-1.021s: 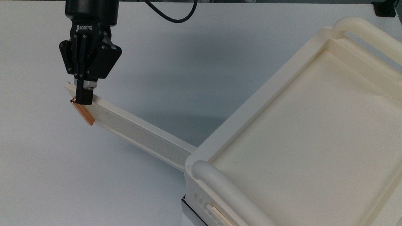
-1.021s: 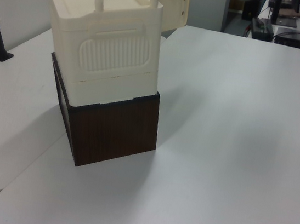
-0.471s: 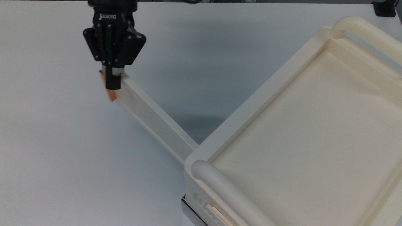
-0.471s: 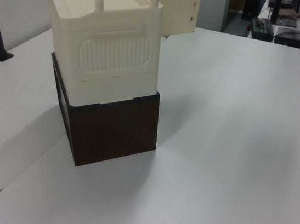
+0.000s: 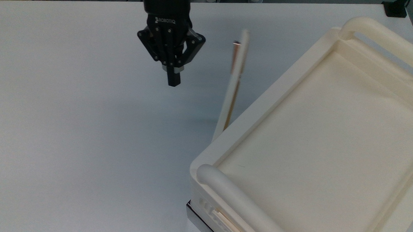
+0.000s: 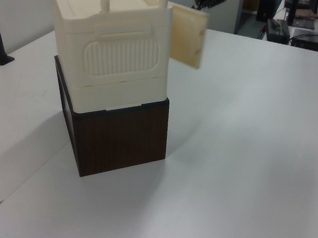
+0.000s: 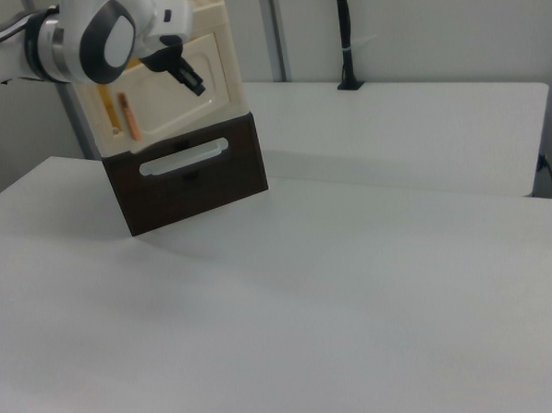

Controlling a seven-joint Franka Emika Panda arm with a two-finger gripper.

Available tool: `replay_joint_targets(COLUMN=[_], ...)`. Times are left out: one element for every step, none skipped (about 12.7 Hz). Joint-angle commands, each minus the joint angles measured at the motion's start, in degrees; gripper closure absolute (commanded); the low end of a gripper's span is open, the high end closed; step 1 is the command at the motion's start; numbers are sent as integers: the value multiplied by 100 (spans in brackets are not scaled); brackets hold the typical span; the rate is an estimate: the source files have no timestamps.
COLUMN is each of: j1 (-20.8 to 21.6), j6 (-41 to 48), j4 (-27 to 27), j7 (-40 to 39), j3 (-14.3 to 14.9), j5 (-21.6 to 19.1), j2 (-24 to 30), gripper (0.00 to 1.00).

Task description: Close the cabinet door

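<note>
I see the door [image 5: 236, 79] ajar near the cabinet [image 5: 329, 141], not shut; my gripper [image 5: 173, 81] hangs closed, empty, apart.

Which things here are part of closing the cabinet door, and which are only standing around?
Part of the job:
cabinet door, still ajar
cabinet
gripper, apart from the door

Only standing around:
dark wooden box under the cabinet
white table

We see the door [image 5: 234, 81] swung far round toward the cabinet [image 5: 315, 140], now edge-on and blurred in the top view, no longer stretched out to the top view's left. The gripper [image 5: 173, 81] has come away and sits apart from it, nearer the top view's middle.
</note>
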State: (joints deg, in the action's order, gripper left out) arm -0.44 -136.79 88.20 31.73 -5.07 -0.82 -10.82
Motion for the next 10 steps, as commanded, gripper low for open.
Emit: replay_joint_targets(j1=[9,35,53,62,79,88,97,80,71,36], j6=[135,100,-118,-294,-357,-340,-314,-296,-183,-43], j4=[-21,-74,-240,-233,-233,-224,-155,-93,-32,-5], j7=[-45,103,401,526,535,509,501,474,387,351], j3=[-642,-809,-1037,-1083,-1101,-1101,-1101,-1101,-1101,-1101], j5=[12,38,82,109,109,109,117,118,109,109], j2=[-50,-165,-305,-315,-306,-280,-245,-227,-201,-175], gripper=[100,100,100,100,100,100,100,100,100,100])
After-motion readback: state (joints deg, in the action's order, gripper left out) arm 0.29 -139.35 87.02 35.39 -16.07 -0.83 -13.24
